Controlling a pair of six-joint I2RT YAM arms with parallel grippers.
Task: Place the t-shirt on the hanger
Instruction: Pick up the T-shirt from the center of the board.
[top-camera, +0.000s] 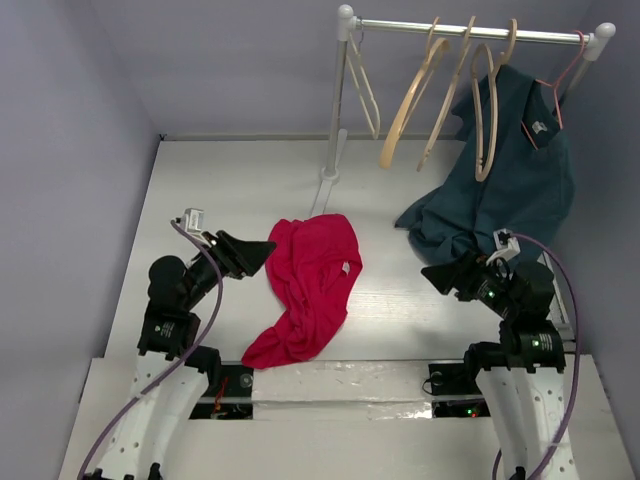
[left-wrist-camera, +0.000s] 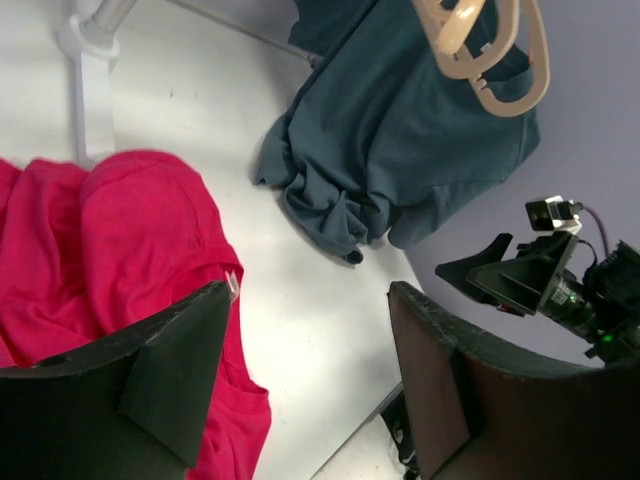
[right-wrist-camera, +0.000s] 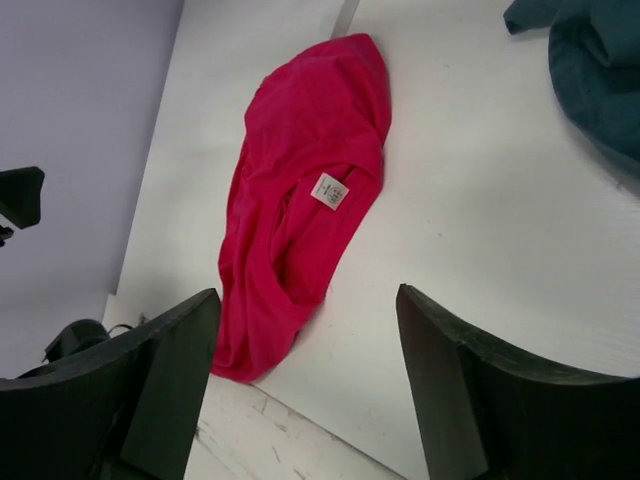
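A crimson t-shirt (top-camera: 310, 285) lies crumpled in a long heap on a white counter (top-camera: 230, 190), its small white neck label (right-wrist-camera: 329, 190) facing up; everything else is placed from this t-shirt. Just to its left the left hand (top-camera: 258, 254) points at it, black fingers (left-wrist-camera: 170, 370) spread wide and holding nothing; it does not touch the cloth. Well apart to the t-shirt's right, the right hand (top-camera: 440, 275) also faces it, released and empty, with bare counter showing between its fingers. Beyond the t-shirt's far end stands the white foot of a clothes rail (top-camera: 470, 32), whose bar runs off to the t-shirt's far right. On that bar hang a thin white hanger (top-camera: 365, 85), then three tan wooden hangers (top-camera: 408, 108) side by side, then a thin pink hanger (top-camera: 560, 80). A dark teal shirt (top-camera: 510, 190) droops from the bar's end – far right of the t-shirt – its lower folds pooling on the counter.
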